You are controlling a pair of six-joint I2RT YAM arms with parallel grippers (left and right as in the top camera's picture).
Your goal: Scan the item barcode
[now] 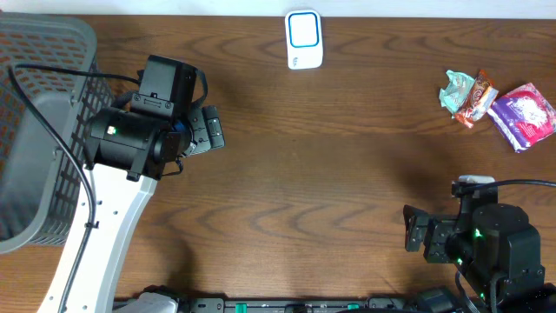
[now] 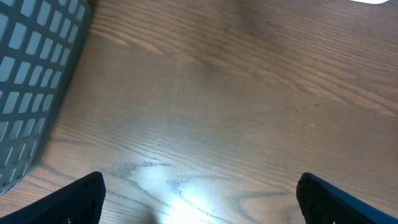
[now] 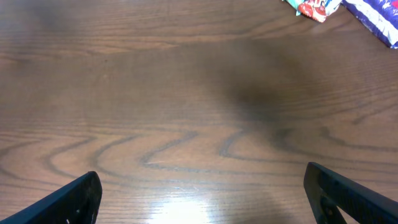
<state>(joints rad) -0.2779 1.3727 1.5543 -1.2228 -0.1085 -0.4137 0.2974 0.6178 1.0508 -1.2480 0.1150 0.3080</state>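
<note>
Noted left jaws and right jaws spread wide, holding nothing. Located snack packets (image 1: 473, 98) at 2 o'clock on counter (image 1: 347, 165), white scanner (image 1: 304, 39) at 12. Recommend pinching purple packet (image 1: 524, 116) by an edge with right jaws, keeping barcode uncovered, presenting flat to scanner

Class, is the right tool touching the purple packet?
Apart. The overhead view shows table between the right tool and the purple packet.
</note>
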